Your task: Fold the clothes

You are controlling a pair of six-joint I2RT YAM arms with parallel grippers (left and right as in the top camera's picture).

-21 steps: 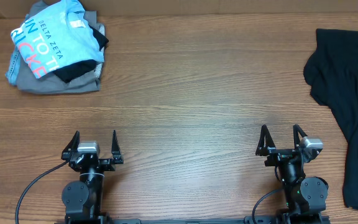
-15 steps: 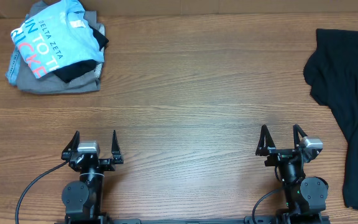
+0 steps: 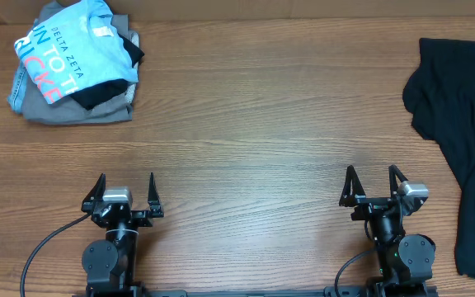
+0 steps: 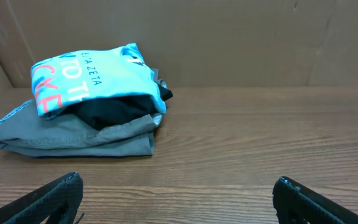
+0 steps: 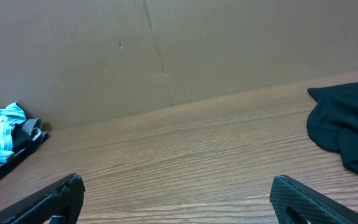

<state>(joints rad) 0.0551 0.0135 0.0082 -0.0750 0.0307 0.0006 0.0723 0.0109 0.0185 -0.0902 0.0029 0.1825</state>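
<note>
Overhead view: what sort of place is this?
Probably a robot test bench: a wooden table backed by a cardboard wall, the left gripper and right gripper at its near edge, and a black T-shirt lying unfolded.

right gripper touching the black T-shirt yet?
Apart. The overhead view shows the right gripper open and empty near the front edge. A strip of bare table separates it from the black T-shirt at the right side.

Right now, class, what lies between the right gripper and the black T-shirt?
Only bare wooden table separates the right gripper from the black T-shirt; nothing sits between them. The overhead view shows this best.
</note>
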